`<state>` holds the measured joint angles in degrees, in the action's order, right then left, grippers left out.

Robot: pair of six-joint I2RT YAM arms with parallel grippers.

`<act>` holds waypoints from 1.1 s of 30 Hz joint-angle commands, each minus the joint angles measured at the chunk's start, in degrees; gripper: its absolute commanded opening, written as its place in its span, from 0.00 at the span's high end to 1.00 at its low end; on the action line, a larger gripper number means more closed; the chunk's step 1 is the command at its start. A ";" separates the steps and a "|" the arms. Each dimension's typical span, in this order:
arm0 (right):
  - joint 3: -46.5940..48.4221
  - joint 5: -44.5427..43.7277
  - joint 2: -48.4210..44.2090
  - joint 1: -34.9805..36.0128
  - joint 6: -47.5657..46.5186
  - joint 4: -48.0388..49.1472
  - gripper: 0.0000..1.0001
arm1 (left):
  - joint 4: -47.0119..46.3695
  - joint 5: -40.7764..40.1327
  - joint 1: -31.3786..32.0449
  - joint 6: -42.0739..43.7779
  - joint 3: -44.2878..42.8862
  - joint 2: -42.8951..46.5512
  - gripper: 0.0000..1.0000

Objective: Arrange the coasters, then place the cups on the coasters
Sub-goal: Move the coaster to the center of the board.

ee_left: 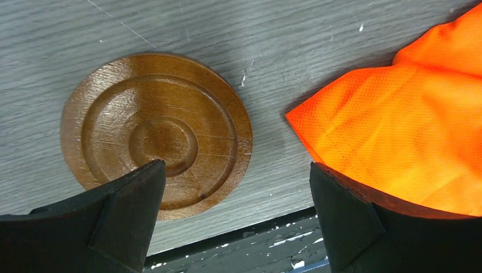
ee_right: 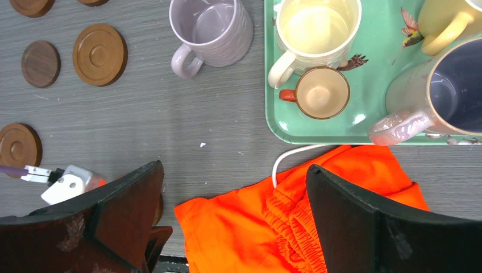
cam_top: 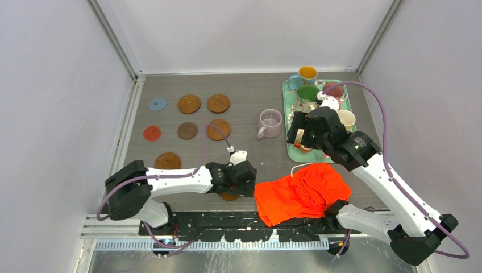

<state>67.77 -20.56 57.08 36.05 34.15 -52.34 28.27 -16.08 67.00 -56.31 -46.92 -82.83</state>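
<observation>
**A:** From the top?

**B:** Eight coasters (cam_top: 189, 103) lie flat on the left, round, so no long axis. Six are brown, plus a blue coaster (cam_top: 157, 104) and a red coaster (cam_top: 152, 133). One brown is mostly hidden under the left gripper (cam_top: 239, 182). The lilac mug (cam_top: 270, 123) stands mid-table, handle toward near-left. Several mugs (cam_top: 308, 94) show on the tray (cam_top: 288, 105). The right gripper (cam_top: 299, 132) hides part of it.

**A:** Left wrist?

**B:** Fingers wide, empty. One grooved coaster, its near edge behind the left finger. An orange cloth (ee_left: 409, 125) is cut off at right.

**A:** Right wrist?

**B:** Wide too, holding nothing. The tiny cup (ee_right: 321, 92) has its handle pointing left. Two mugs are cut off at right. Six coasters, three cropped.
</observation>
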 commanded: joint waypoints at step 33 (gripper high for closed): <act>-0.36 -1.99 -0.95 0.29 0.21 0.31 0.00 | -5.63 -4.42 -11.85 -1.73 6.79 0.98 0.00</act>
<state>66.83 -21.39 56.75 36.05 34.22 -52.42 21.78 -19.70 58.72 -59.27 -42.72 -82.67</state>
